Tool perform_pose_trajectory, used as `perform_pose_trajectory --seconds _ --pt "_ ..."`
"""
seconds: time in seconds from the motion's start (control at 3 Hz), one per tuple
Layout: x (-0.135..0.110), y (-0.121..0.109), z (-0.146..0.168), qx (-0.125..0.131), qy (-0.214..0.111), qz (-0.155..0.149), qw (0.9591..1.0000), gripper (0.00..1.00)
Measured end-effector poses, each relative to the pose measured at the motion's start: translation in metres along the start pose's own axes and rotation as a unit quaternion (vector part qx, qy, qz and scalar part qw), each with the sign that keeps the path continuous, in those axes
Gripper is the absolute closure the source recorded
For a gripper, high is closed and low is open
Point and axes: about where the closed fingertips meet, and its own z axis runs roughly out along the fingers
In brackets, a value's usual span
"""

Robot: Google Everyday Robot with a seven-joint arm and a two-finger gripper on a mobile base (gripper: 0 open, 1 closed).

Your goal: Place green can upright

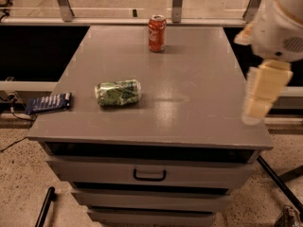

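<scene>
A grey drawer cabinet (203,74) fills the view, and at 3 o'clock over its right edge hangs the robot's pale arm with the gripper (256,109) pointing down, clear of both cans; I cannot tell whether it is parted or closed. The green can (118,92) lies on its side at about 9 o'clock from the middle of the top, well apart from the gripper. The red can (157,33) stands upright at 12 o'clock near the back edge.
</scene>
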Motion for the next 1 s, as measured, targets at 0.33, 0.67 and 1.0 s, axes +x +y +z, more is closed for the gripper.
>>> perform_pose_trajectory --seconds 0.33,0.67,1.0 --pt "-0.057 -0.011 0.012 -0.017 0.013 -0.079 0.9966 0.00" --pt "-0.128 -0.016 0.034 -0.035 0.002 -0.151 0.9880 0.00" --pt "-0.183 -0.022 0.064 -0.044 -0.010 -0.183 0.9822 0.00"
